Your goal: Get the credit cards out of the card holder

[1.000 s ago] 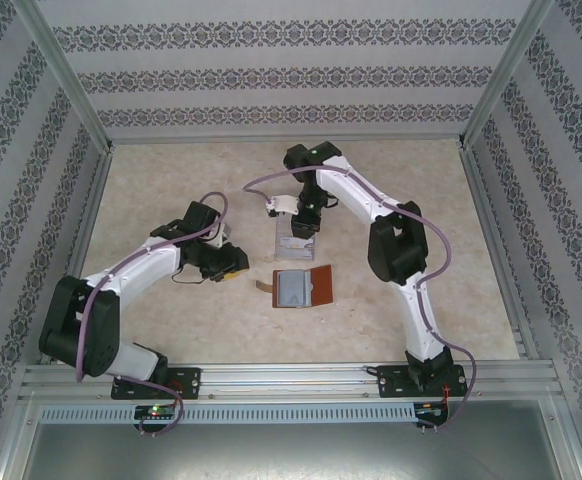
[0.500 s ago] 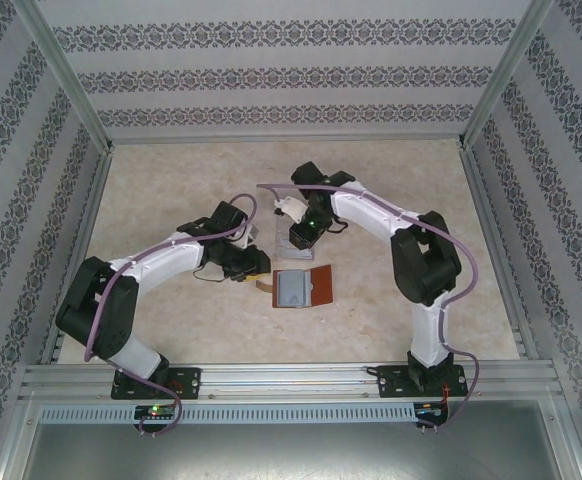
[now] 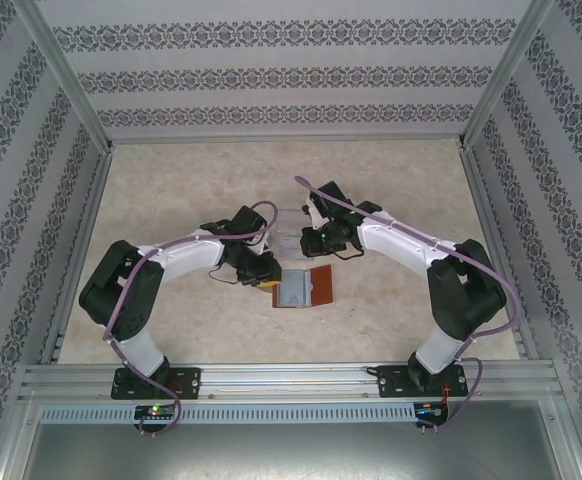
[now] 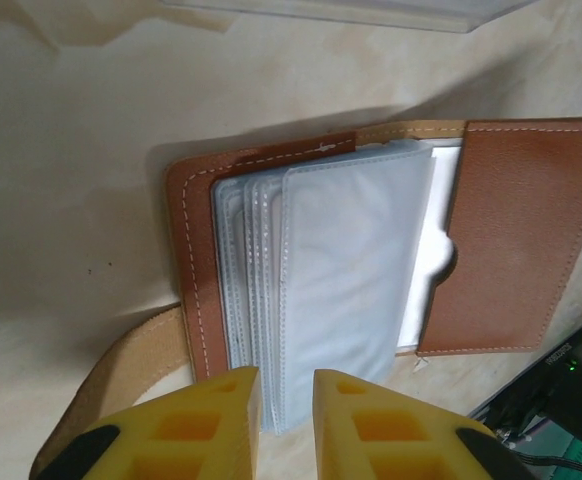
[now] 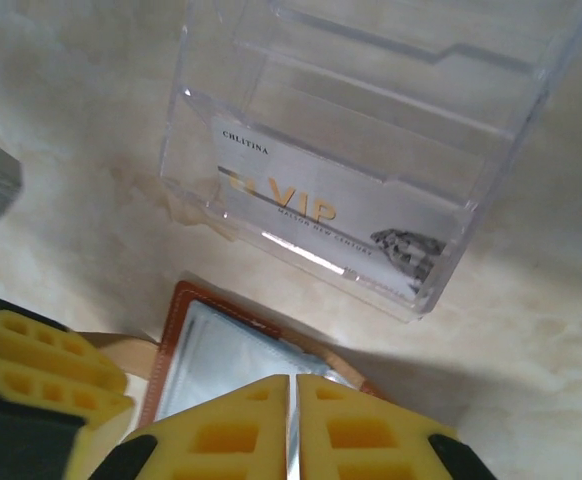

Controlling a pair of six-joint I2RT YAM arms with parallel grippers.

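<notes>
The card holder [image 3: 317,285] lies open on the table, its bluish-grey sleeves [image 4: 341,290] facing up and its brown flap [image 4: 521,230] to the right. A white credit card [image 4: 433,250] peeks from under that flap. Another pale card with "VIP" print [image 5: 321,215] sits in the clear tray [image 5: 371,100]. My left gripper [image 3: 268,275] is at the holder's left edge by the tan strap [image 4: 111,380]. In the left wrist view its jaws [image 4: 286,380] stand a little apart, with the sleeves' stitched edge in the gap. My right gripper [image 3: 311,243] hovers between tray and holder, fingers [image 5: 293,385] pressed together on nothing.
The clear tray [image 3: 289,232] stands just beyond the holder, close to both grippers. The left gripper's yellow fingers [image 5: 41,365] show beside the holder [image 5: 171,310] in the right wrist view. Patterned walls and metal rails enclose the table.
Both arms swung in toward the holder. The left gripper moved right to the holder's left edge and its jaws narrowed. The right gripper moved from over the tray's middle slightly toward the holder.
</notes>
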